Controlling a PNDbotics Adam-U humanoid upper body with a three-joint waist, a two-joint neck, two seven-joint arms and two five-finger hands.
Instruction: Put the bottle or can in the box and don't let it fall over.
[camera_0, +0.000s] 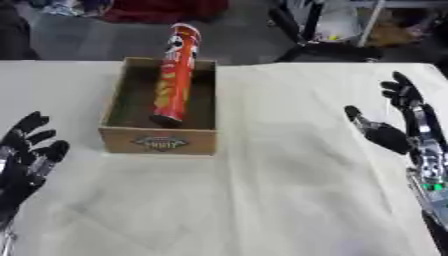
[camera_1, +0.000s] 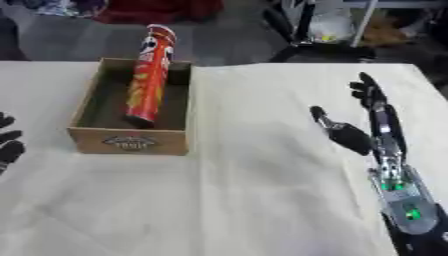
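Standing in the wooden box (camera_0: 157, 140) in the upper left of the frame, the tall red can (camera_0: 176, 75) has its base on the box floor and its top reaching above the far wall; whether it touches that wall I cannot tell. I see the box sitting on the pale cloth-covered worktop (camera_0: 280, 190), with a dark label on its near face.

My right robot hand (camera_1: 354, 135) is at the right side of the frame, well apart from the can and box, its fingers (camera_1: 367, 92) straight and spread toward the far edge, thumb angled out toward the box, holding nothing. My left robot hand (camera_0: 26, 152) shows at the lower left edge, fingers up and relaxed, also empty, near the box's front left corner but not touching it. Neither robot hand is in contact with the can.
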